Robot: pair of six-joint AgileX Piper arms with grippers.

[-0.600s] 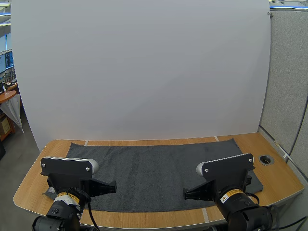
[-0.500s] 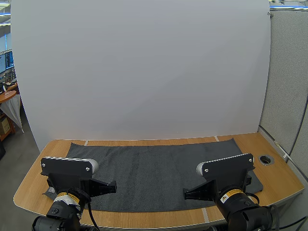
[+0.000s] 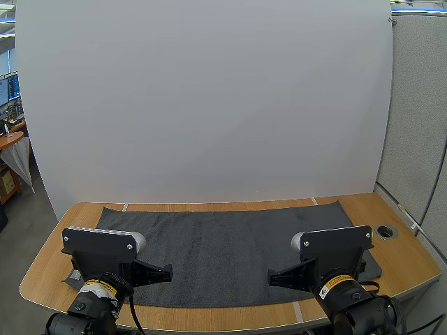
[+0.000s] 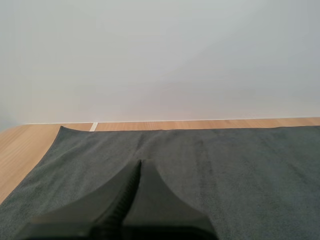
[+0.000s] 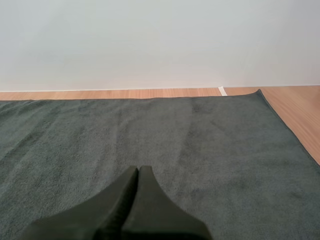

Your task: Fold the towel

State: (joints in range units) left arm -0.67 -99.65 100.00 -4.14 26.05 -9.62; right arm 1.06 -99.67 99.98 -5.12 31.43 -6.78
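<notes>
High view: dark towel (image 3: 223,244) spread flat on wooden table (image 3: 49,269). Over towel's near edge, left gripper (image 3: 166,272) and right gripper (image 3: 272,280), fingers pressed together, holding nothing.

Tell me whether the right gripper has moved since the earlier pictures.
Yes, slightly: the right gripper has shifted rightward over the towel, toward the round hole in the table.

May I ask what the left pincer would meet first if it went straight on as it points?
Probably the white panel behind the table, since the shut left pincer points forward nearly level, well above the dark towel. Depth is unclear.
</notes>
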